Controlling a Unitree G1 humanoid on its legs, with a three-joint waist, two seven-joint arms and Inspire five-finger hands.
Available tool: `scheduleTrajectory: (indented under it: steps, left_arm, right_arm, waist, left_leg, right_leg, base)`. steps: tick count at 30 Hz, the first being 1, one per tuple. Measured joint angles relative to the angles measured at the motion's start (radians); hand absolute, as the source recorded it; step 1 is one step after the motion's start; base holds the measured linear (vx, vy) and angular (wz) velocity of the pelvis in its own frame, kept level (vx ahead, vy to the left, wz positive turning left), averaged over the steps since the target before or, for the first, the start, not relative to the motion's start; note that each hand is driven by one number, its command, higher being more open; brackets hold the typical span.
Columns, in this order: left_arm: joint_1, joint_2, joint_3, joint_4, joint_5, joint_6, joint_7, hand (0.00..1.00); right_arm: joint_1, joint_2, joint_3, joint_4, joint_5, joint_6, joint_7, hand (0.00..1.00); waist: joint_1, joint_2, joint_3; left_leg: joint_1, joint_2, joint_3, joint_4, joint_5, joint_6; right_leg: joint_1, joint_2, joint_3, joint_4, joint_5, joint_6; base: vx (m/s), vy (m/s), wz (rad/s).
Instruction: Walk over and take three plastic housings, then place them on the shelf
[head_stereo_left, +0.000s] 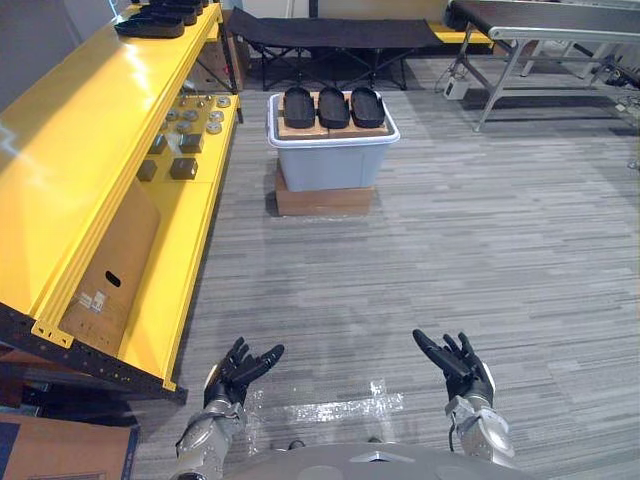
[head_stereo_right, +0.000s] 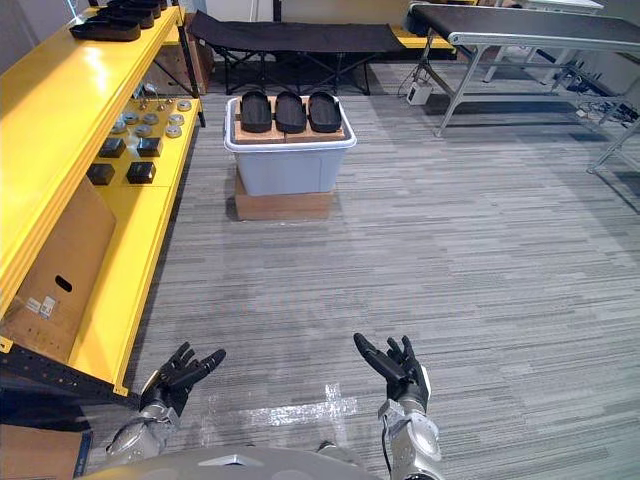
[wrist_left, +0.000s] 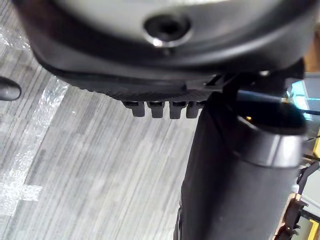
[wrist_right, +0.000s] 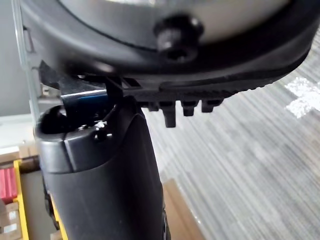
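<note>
Your left robot hand (head_stereo_left: 233, 378) and right robot hand (head_stereo_left: 467, 374) hang wide, empty; three housings (head_stereo_left: 333, 106) lie atop the bin (head_stereo_left: 330, 162) ahead.

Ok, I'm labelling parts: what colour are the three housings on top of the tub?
The housings are black, clearest in the right eye view.

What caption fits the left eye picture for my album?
With left hand and right hand open, three black housings sit on a grey bin near the yellow shelf.
</note>
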Motion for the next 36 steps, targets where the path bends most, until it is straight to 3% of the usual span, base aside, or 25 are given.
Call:
scheduleTrajectory:
  steps: [7,8,9,10,12,14,16,18,21,22,24,26,27,28,29,30,31,32,33,34,36]
  left_arm:
    - [0.040,-0.009,-0.031,-0.001,0.002,-0.023,0.026,1.00]
    - [0.039,-0.010,-0.031,-0.004,0.002,-0.024,0.030,1.00]
    - [0.030,-0.013,-0.032,-0.010,0.001,-0.025,0.035,1.00]
    - [0.030,-0.012,-0.031,-0.017,0.001,-0.025,0.037,1.00]
    - [0.042,-0.004,-0.029,-0.034,-0.004,-0.026,0.041,1.00]
    - [0.043,-0.002,-0.029,-0.047,-0.009,-0.022,0.049,1.00]
    - [0.042,0.000,-0.030,-0.077,-0.017,-0.018,0.047,1.00]
    - [0.038,-0.001,-0.030,-0.104,-0.017,-0.021,0.035,1.00]
    - [0.037,-0.005,-0.036,-0.104,-0.036,-0.021,0.035,1.00]
    - [0.036,-0.005,-0.040,-0.104,-0.040,-0.021,0.035,1.00]
    - [0.036,-0.006,-0.040,-0.109,-0.042,-0.021,0.035,1.00]
    - [0.060,-0.025,-0.038,-0.117,-0.052,-0.021,0.037,1.00]
    - [0.063,-0.026,-0.034,-0.124,-0.059,-0.021,0.037,1.00]
    - [0.066,-0.049,-0.032,-0.129,-0.059,-0.021,0.036,1.00]
    - [0.073,-0.070,-0.031,-0.129,-0.059,-0.018,0.037,1.00]
    - [0.075,-0.077,-0.035,-0.128,-0.059,-0.009,0.030,1.00]
    - [0.072,-0.077,-0.037,-0.128,-0.059,-0.004,0.022,1.00]
    - [0.065,-0.078,-0.039,-0.128,-0.059,-0.001,0.005,1.00]
    - [0.047,-0.078,-0.041,-0.128,-0.058,-0.002,-0.013,1.00]
    - [0.039,-0.079,-0.041,-0.129,-0.058,-0.002,-0.016,1.00]
    - [0.026,-0.080,-0.041,-0.129,-0.058,-0.006,-0.024,1.00]
  right_arm:
    - [0.007,0.001,0.056,0.003,0.000,-0.001,0.015,1.00]
    - [0.007,0.001,0.059,0.002,0.001,-0.001,0.013,1.00]
    - [0.008,0.002,0.065,0.000,0.010,-0.001,0.011,1.00]
    - [0.010,0.005,0.066,0.000,0.011,-0.001,0.011,1.00]
    - [0.025,0.020,0.081,0.004,0.012,-0.001,0.010,1.00]
    - [0.042,0.025,0.091,0.006,0.014,-0.001,0.012,1.00]
    - [0.060,0.025,0.091,0.006,0.017,-0.001,0.017,1.00]
    - [0.073,0.025,0.089,0.006,0.018,-0.001,0.028,1.00]
    - [0.090,0.025,0.084,0.005,0.015,-0.001,0.047,1.00]
    - [0.095,0.025,0.084,0.004,0.015,-0.001,0.049,1.00]
    - [0.098,0.025,0.082,0.003,0.016,0.001,0.049,1.00]
    - [0.097,0.018,0.086,-0.012,0.032,0.001,0.052,1.00]
    - [0.095,0.019,0.087,-0.022,0.049,0.001,0.052,1.00]
    - [0.095,0.011,0.086,-0.044,0.056,0.000,0.052,1.00]
    - [0.090,0.001,0.086,-0.051,0.056,0.000,0.053,1.00]
    - [0.088,-0.004,0.084,-0.050,0.056,0.000,0.051,1.00]
    - [0.085,-0.005,0.082,-0.049,0.056,-0.001,0.051,1.00]
    - [0.065,-0.011,0.078,-0.050,0.056,-0.006,0.050,1.00]
    - [0.037,-0.013,0.062,-0.051,0.056,-0.008,0.046,1.00]
    - [0.021,-0.013,0.061,-0.051,0.056,-0.008,0.041,1.00]
    - [-0.004,-0.024,0.062,-0.053,0.056,-0.010,0.018,1.00]
  waist:
    - [0.002,0.001,0.002]
    - [0.002,0.003,0.009]
    - [0.003,0.006,0.038]
    - [0.004,0.002,0.049]
    - [0.010,-0.017,0.082]
    - [0.002,-0.027,0.091]
    - [-0.004,-0.021,0.095]
    - [-0.004,-0.018,0.097]
    - [-0.003,-0.020,0.096]
    - [-0.003,-0.020,0.095]
    - [-0.005,-0.010,0.083]
    - [0.006,0.024,0.045]
    - [0.000,0.037,0.041]
    - [0.003,0.056,0.049]
    - [0.007,0.069,0.058]
    - [0.009,0.073,0.063]
    - [0.009,0.073,0.063]
    - [0.015,0.057,0.071]
    - [0.029,0.051,0.079]
    - [0.032,0.051,0.082]
    - [0.034,0.057,0.105]
  left_leg:
    - [0.015,0.003,0.019,0.001,-0.016,-0.014]
    - [0.013,0.005,0.017,0.006,-0.024,-0.002]
    - [0.001,0.014,0.014,0.049,-0.043,0.029]
    - [-0.004,0.017,0.015,0.071,-0.055,0.035]
    - [0.002,0.008,0.013,0.122,-0.090,0.066]
    - [0.003,0.010,-0.003,0.153,-0.108,0.072]
    - [0.000,0.020,-0.025,0.173,-0.122,0.070]
    - [0.001,0.027,-0.040,0.194,-0.143,0.051]
    - [0.023,0.026,-0.066,0.258,-0.220,0.023]
    - [0.030,0.029,-0.074,0.272,-0.241,0.022]
    - [0.040,0.056,-0.094,0.320,-0.305,-0.003]
    - [0.043,0.125,-0.091,0.420,-0.367,-0.105]
    - [-0.039,0.151,-0.093,0.611,-0.368,-0.117]
    - [-0.145,0.205,-0.089,0.872,-0.296,-0.132]
    - [-0.208,0.249,-0.082,1.017,-0.263,-0.134]
    - [-0.244,0.264,-0.068,1.067,-0.277,-0.132]
    - [-0.257,0.256,-0.058,1.050,-0.283,-0.127]
    - [-0.282,0.232,-0.034,0.955,-0.296,-0.126]
    - [-0.313,0.177,-0.026,0.768,-0.295,-0.120]
    - [-0.332,0.160,-0.032,0.691,-0.287,-0.117]
    - [-0.384,0.105,-0.082,0.472,-0.186,-0.114]
  right_leg:
    - [-0.027,-0.005,0.031,0.072,-0.013,-0.005]
    - [-0.072,-0.016,0.033,0.169,-0.038,0.006]
    - [-0.155,-0.037,0.034,0.360,-0.053,0.011]
    - [-0.194,-0.050,0.036,0.448,-0.052,0.009]
    - [-0.315,-0.098,0.040,0.697,-0.051,-0.013]
    - [-0.349,-0.089,0.053,0.703,-0.090,-0.018]
    - [-0.351,-0.058,0.056,0.576,-0.092,-0.014]
    - [-0.351,-0.020,0.061,0.352,-0.063,0.019]
    - [-0.346,-0.007,0.102,0.277,-0.048,0.021]
    - [-0.342,-0.005,0.115,0.291,-0.058,0.004]
    - [-0.327,0.006,0.101,0.364,-0.103,-0.066]
    - [-0.274,0.062,0.072,0.362,-0.109,-0.080]
    - [-0.266,0.079,0.068,0.366,-0.101,-0.093]
    - [-0.217,0.107,0.066,0.346,-0.090,-0.125]
    - [-0.168,0.130,0.058,0.323,-0.093,-0.141]
    - [-0.095,0.140,0.061,0.287,-0.105,-0.160]
    - [-0.062,0.141,0.068,0.266,-0.106,-0.162]
    - [-0.014,0.134,0.095,0.227,-0.108,-0.165]
    - [0.017,0.118,0.137,0.199,-0.112,-0.171]
    - [0.019,0.113,0.149,0.197,-0.114,-0.173]
    - [0.039,0.106,0.184,0.196,-0.121,-0.179]
  base:
    - [-0.03,0.000,-0.11]
    - [-0.10,0.052,0.02]
    - [-0.11,0.063,0.04]
    - [-0.10,0.087,0.01]
    - [-0.04,0.064,0.01]
    - [0.07,0.050,0.23]
    - [0.15,0.029,0.31]
    - [0.20,-0.030,0.22]
    - [0.26,-0.113,0.24]
    - [0.34,-0.197,0.38]
    - [0.40,-0.231,0.39]
    - [0.55,-0.272,0.22]
    - [0.52,-0.252,0.19]
    - [0.40,-0.208,0.16]
    - [0.67,-0.262,-0.03]
    - [0.59,-0.190,-0.10]
    - [0.67,-0.200,-0.26]
    - [0.51,-0.115,-0.57]
    - [0.47,-0.073,-0.69]
    - [0.49,0.034,-0.77]
    - [0.36,0.088,-0.54]
